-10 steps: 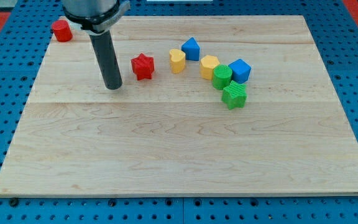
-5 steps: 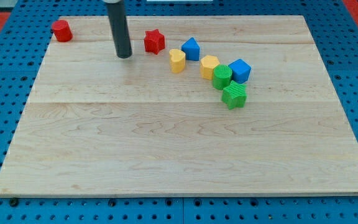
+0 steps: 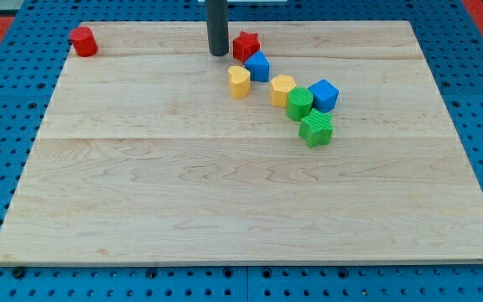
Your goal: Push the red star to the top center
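The red star (image 3: 245, 44) lies near the top middle of the wooden board (image 3: 241, 193), just above the blue block (image 3: 257, 65). My tip (image 3: 218, 53) rests on the board close to the star's left side, a small gap or contact that I cannot tell apart. The dark rod rises from the tip out of the view's top.
A red cylinder (image 3: 82, 40) sits at the board's top left corner. A yellow heart (image 3: 239, 81), a second yellow block (image 3: 282, 89), a green cylinder (image 3: 299, 102), a blue cube (image 3: 324, 95) and a green star (image 3: 315, 128) trail down to the right.
The red star has moved up and to the right, from left of the yellow heart to above the blue block. My tip followed it up and right.
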You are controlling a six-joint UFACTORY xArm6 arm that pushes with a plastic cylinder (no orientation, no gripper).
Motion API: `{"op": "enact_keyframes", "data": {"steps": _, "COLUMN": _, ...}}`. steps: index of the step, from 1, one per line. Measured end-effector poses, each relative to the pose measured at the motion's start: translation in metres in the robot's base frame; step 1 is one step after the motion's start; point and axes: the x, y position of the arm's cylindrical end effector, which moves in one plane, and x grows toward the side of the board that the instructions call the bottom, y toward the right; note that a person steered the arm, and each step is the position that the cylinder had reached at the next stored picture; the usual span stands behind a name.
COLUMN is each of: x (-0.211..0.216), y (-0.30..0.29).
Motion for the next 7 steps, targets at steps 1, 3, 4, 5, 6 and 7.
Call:
{"op": "enact_keyframes", "data": {"steps": 1, "x": 0.024, "y": 0.022}}
{"op": "enact_keyframes", "data": {"steps": 3, "x": -0.023, "y": 0.064}}
{"op": "enact_keyframes", "data": {"steps": 4, "x": -0.040, "y": 0.030}}
{"op": "enact_keyframes", "data": {"steps": 5, "x": -0.039, "y": 0.013}}
{"op": "enact_keyframes", "data": {"steps": 6, "x": -0.037, "y": 0.021}}
{"op": "enact_keyframes", "data": {"steps": 7, "x": -0.043, "y": 0.065}}
